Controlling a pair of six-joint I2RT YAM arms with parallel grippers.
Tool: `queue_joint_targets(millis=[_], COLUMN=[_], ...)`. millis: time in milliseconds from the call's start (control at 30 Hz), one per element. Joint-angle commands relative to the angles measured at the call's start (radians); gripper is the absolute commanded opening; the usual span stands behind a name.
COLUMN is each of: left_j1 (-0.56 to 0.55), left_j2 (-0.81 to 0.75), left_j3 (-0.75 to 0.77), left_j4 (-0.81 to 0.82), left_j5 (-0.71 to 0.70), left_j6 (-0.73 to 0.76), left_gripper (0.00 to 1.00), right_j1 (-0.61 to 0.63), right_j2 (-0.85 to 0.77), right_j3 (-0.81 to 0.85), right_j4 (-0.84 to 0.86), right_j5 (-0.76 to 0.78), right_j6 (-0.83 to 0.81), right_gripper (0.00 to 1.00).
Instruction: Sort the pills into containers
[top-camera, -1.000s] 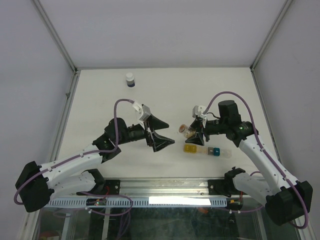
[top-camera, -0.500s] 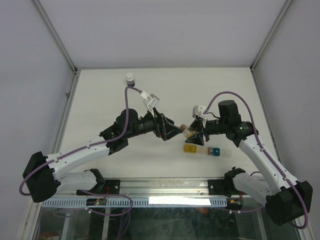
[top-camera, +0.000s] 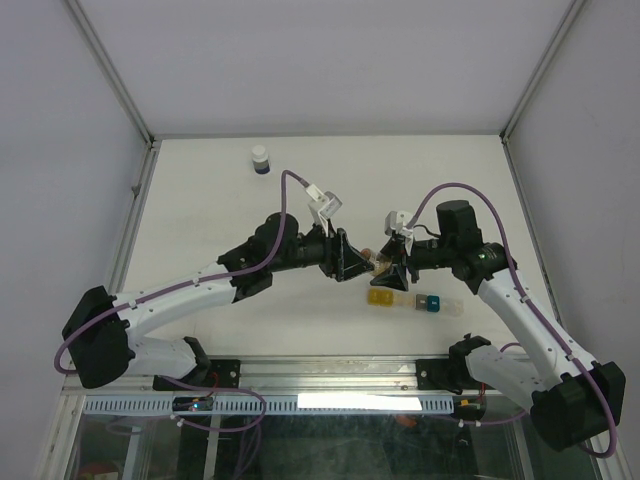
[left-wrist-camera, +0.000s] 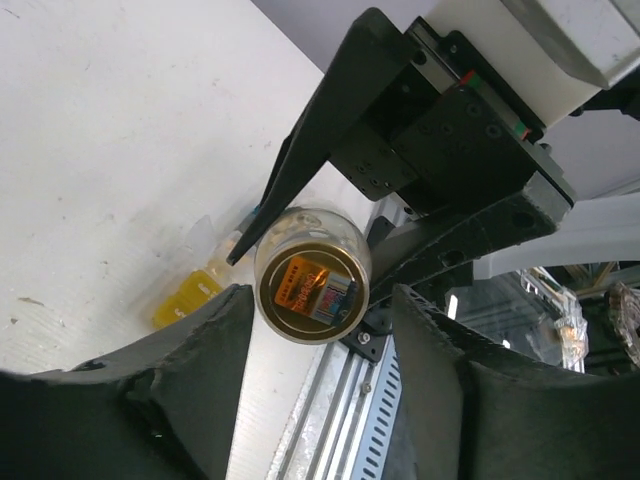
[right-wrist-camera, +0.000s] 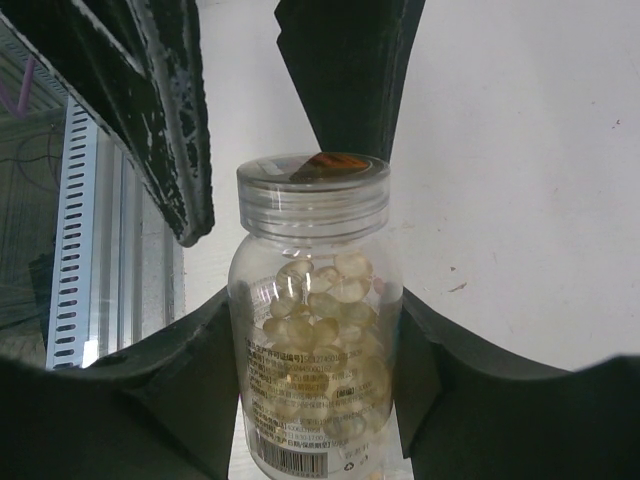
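**One vial (right-wrist-camera: 314, 340), every visible pill inside it**

You had the pills (right-wrist-camera: 318, 300), pale tan capsules, heaped inside the small clear vial. Its ribbed clear cap (right-wrist-camera: 313, 197) was on and turned toward the left arm. The vial was held on its side over the table (top-camera: 200, 200), between the two arms.

Your right gripper (top-camera: 392, 268) was clamped on the vial's body, with a finger (right-wrist-camera: 150, 400) pressed against each side.

Your left gripper (top-camera: 350, 263) faced the cap end-on with its jaws about half open. In the left wrist view its fingers (left-wrist-camera: 190, 380) stood one on each side of the cap, just beside it. A thin gap showed at one finger. Whether the other touched, you could not tell from these views.

The containers (top-camera: 414, 301), a short strip of joined compartments, lay flat on the table just on the near side of the vial. The yellow compartment (top-camera: 380, 297) sat at the strip's left end, closest to the vial. The teal compartment (top-camera: 433, 304) sat further right, with a clear one between them and another at the right end.

A dark blue bottle (top-camera: 260, 160) with a white cap stood upright near the table's far edge, well apart from both grippers.
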Motion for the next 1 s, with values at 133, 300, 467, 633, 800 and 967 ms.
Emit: queue_joint_targets(millis=[133,300,467,633,800,967], left_j1=[-0.011,-0.011,-0.007,0.048,0.085,0.136], left_j2=[0.018,0.042,0.045,0.079,0.017,-0.106], left_j3=[0.070,0.066,0.071,0.124,0.034,-0.145], left_j4=[-0.013,-0.022,-0.149,-0.176,0.040,0.241], left_j5=[0.087,0.285,0.464,0.467,0.321,0.257], left_j6=[0.080,0.362,0.871,1.038,0.886,0.603], left_gripper=[0.36,0.25,0.26,0.60,0.99,0.99], right_j1=[-0.002,-0.002,-0.002,-0.002,-0.003,-0.002], right_j2=[-0.017,-0.017,-0.020,-0.020,-0.021,-0.018], right_j3=[0.024,0.023,0.022,0.024,0.024,0.024], right_j4=[0.044,0.044,0.044,0.044,0.044,0.042], right_j5=[-0.036,-0.041,-0.040,-0.036,-0.034,-0.037], right_j6=[0.002,0.003,0.003,0.002,0.000,0.001], right_gripper=[0.00,0.00,0.00,0.00,0.00,0.00])
